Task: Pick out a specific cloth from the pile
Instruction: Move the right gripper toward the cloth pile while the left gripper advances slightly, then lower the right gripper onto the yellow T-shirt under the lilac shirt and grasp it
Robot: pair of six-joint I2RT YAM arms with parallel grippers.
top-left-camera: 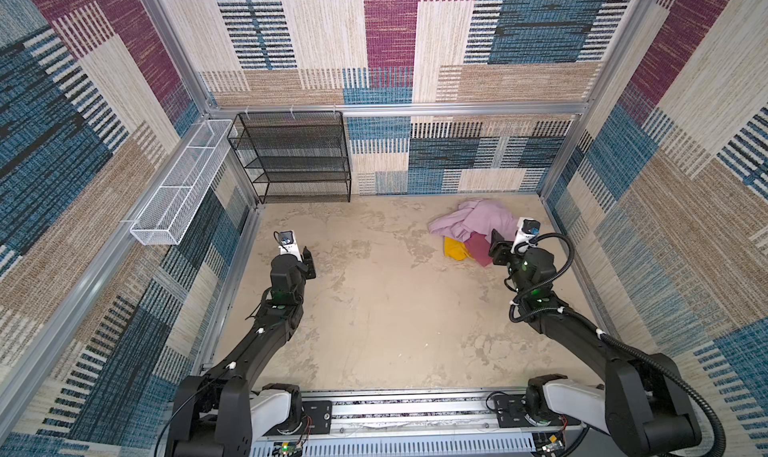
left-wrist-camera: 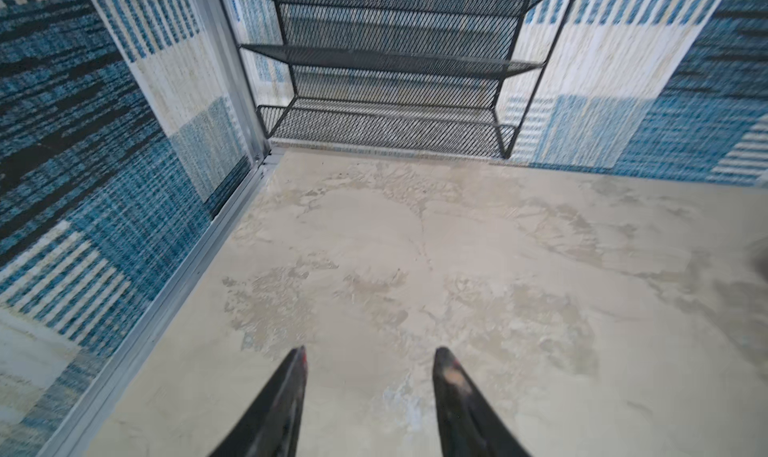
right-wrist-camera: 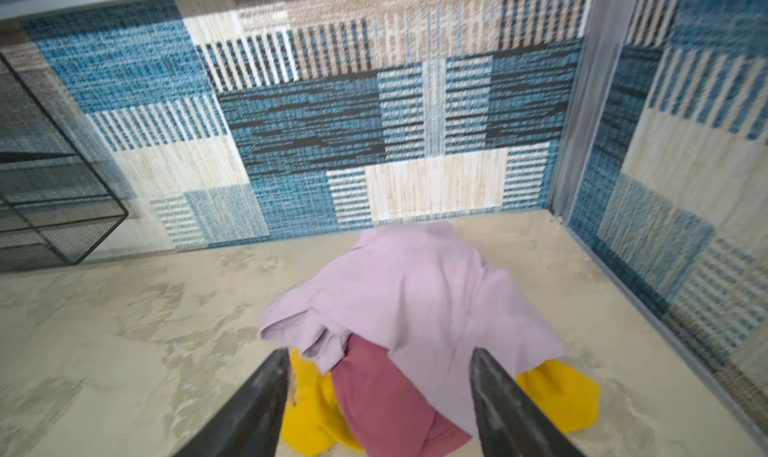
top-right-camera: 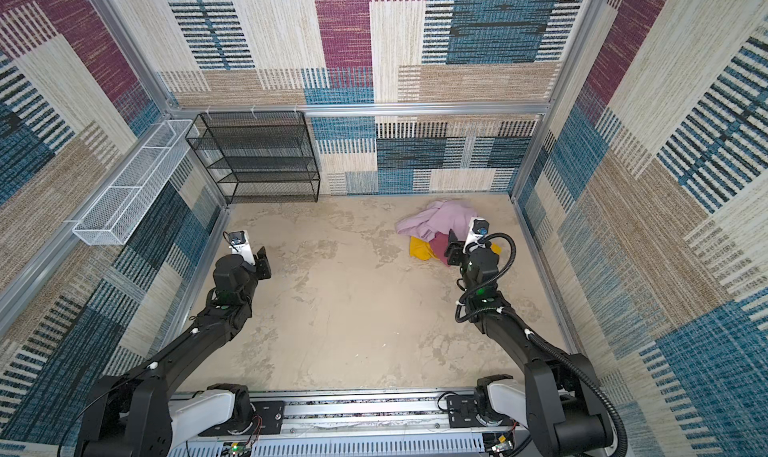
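Both top views show the beige mottled table (top-left-camera: 374,334), a black mesh shelf (top-left-camera: 291,159) standing at its far left corner and a white wire basket (top-left-camera: 178,193) mounted above its left edge. The pile (top-left-camera: 473,226) sits near the far right corner: a lilac cloth (right-wrist-camera: 415,292) drapes over a maroon cloth (right-wrist-camera: 374,392), with a yellow cloth (right-wrist-camera: 307,417) lowest, showing at both sides. The right gripper (right-wrist-camera: 380,353) hangs just before the pile, jaws apart and empty; whether it touches fabric I cannot tell. The left gripper (left-wrist-camera: 370,351) hangs over bare table on the left side, jaws apart, holding nothing.
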